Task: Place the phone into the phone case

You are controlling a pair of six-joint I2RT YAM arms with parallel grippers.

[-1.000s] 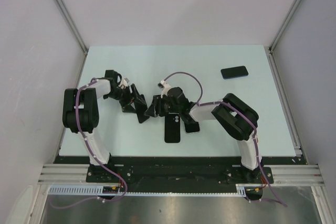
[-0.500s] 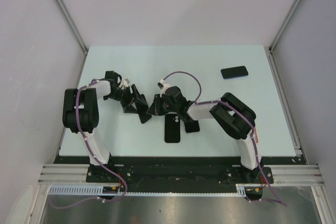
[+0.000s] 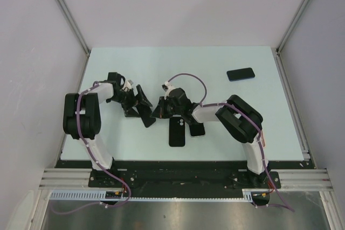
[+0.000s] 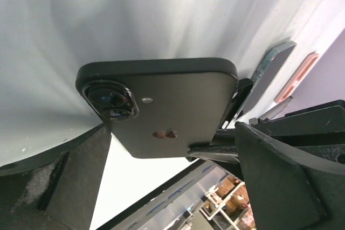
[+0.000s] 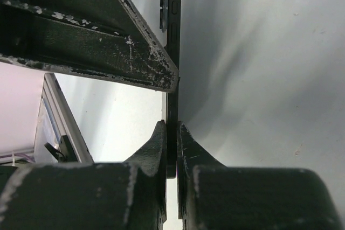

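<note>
The phone [image 4: 172, 106] is held tilted, back facing up, just left of the phone case [image 3: 178, 132], its long axis running between the arms. The right end effector [image 5: 171, 129] pinches one end, and the left end effector [image 3: 145, 109] gapes around the camera end.

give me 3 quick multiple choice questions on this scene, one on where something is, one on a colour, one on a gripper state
1. Where on the table does the lone dark device lie?
A. by the left edge
B. in the far right part
C. between the arm bases

2. What colour is the back of the held phone?
A. white
B. black
C. red

3. How is the right gripper?
A. open above the table
B. shut on nothing
C. shut on the phone's edge

Answers:
1 B: the top view shows it far right, apart from both arms.
2 B: the left wrist view shows a black back with its camera.
3 C: the right wrist view shows both fingers pressed on the thin edge.
</note>
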